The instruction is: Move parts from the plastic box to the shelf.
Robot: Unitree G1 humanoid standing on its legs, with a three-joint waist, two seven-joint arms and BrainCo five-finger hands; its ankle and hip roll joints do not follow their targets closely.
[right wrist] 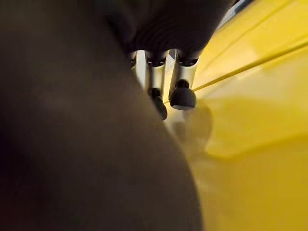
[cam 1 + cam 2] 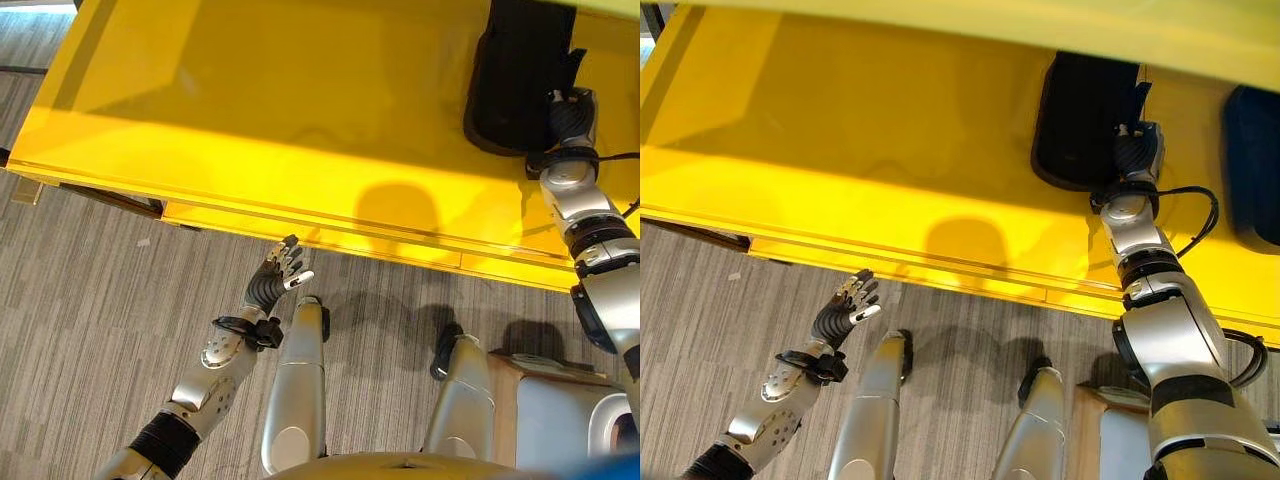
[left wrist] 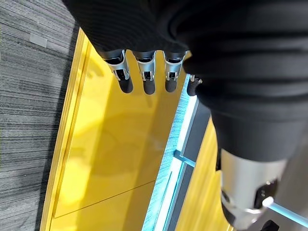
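The yellow shelf [image 2: 250,110] is your landmark, a broad flat board across the whole far side of the work. On it, towards its right end, lies a large black part [image 2: 515,75], flat on the board and set back from the front lip. Further right along the shelf lies a second dark part [image 2: 1252,165], apart from the first.

Your right hand [image 2: 570,120] reaches over the shelf's front edge and sits against the right side of the black part. Its wrist view shows fingers [image 1: 182,94] pointing down along the part's dark bulk, but you cannot tell whether they wrap it or merely rest beside it, so treat the grasp as unconfirmed.

To do this step well, judging from the task, make sure the part lies fully on the board before you loosen anything, then draw the hand back towards the front lip low and level, so the fingertips do not drag the part with them.

Your left hand [image 2: 280,275] hangs just short of the shelf's front edge, over the grey carpet [image 2: 90,300], fingers [image 3: 147,77] straight, released and holding nothing. Keep it there, since the raised lip could catch it.
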